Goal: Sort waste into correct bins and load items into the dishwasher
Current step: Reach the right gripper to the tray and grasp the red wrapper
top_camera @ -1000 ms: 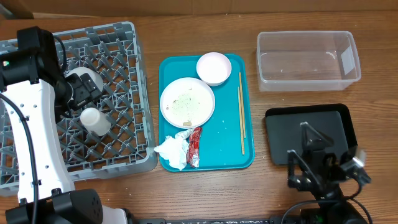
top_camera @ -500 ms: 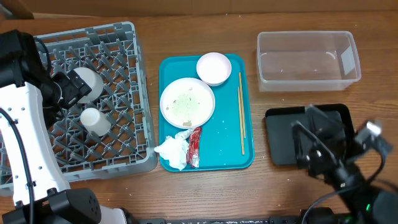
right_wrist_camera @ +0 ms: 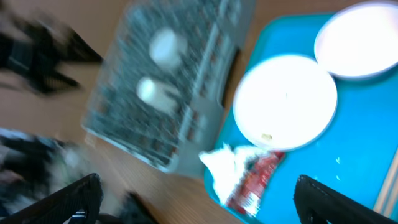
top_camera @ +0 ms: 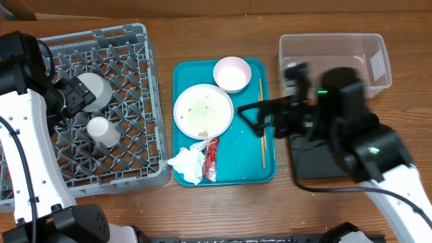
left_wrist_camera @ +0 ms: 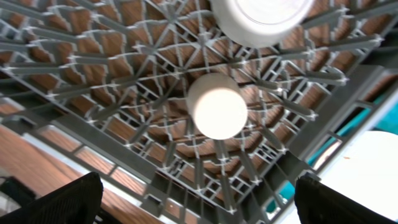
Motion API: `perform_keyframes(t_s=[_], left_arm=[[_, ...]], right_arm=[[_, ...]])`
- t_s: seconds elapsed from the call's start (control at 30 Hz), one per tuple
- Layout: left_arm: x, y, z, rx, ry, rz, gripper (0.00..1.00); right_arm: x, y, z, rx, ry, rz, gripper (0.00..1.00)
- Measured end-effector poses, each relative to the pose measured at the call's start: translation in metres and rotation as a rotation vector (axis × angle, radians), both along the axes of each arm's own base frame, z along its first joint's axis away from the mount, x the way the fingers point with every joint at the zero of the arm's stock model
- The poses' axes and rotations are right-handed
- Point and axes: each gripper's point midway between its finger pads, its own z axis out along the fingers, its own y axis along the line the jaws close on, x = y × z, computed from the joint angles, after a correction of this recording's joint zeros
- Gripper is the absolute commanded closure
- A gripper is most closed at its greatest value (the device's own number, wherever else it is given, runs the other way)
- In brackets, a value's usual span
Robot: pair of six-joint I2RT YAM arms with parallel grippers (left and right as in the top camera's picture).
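Jaws stand fully open and empty on both arms: the left gripper (left_wrist_camera: 199, 205) hangs over the dish rack (top_camera: 135, 40) holding the cup (top_camera: 103, 131), the right gripper (top_camera: 251, 120) over the teal tray (top_camera: 236, 165) beside the chopsticks (top_camera: 262, 142); the red wrapper, I judge, needs a low, precise pinch next.

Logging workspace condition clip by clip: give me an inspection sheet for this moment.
Surface: wooden table.
Job's things: grey-white bowl and cup in the rack; plate with crumbs, pink bowl, chopsticks, napkin and red wrapper on the teal tray; clear tub apart, at the right; black tray partly under the right arm.
Clutter: nothing seen.
Grippers: left gripper open over the rack; right gripper open over the teal tray.
Cables: black cable along the left arm.
Surroundings: tan shape at top left edge, unclear.
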Motion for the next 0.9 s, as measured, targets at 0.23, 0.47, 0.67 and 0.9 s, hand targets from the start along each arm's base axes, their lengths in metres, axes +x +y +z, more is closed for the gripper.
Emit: perform_keyframes(t_s=[0.23, 0.47, 0.67, 0.9], left_arm=[[-0.001, 0.006, 0.001, 0.032, 0.006, 0.007, 0.0], [-0.001, 0.007, 0.001, 0.037, 0.006, 0.009, 0.0], [-0.001, 0.007, 0.001, 0.04, 0.007, 0.009, 0.0], [-0.001, 0.008, 0.001, 0.043, 0.008, 0.01, 0.0]], right_arm=[[-0.027, 0.057, -0.066, -0.244, 0.036, 0.139, 0.0], [-0.041, 0.077, -0.111, -0.32, 0.153, 0.228, 0.0], [-0.046, 0.083, -0.136, -0.345, 0.235, 0.261, 0.02], [-0.029, 0.072, -0.184, -0.455, 0.38, 0.052, 0.43]])
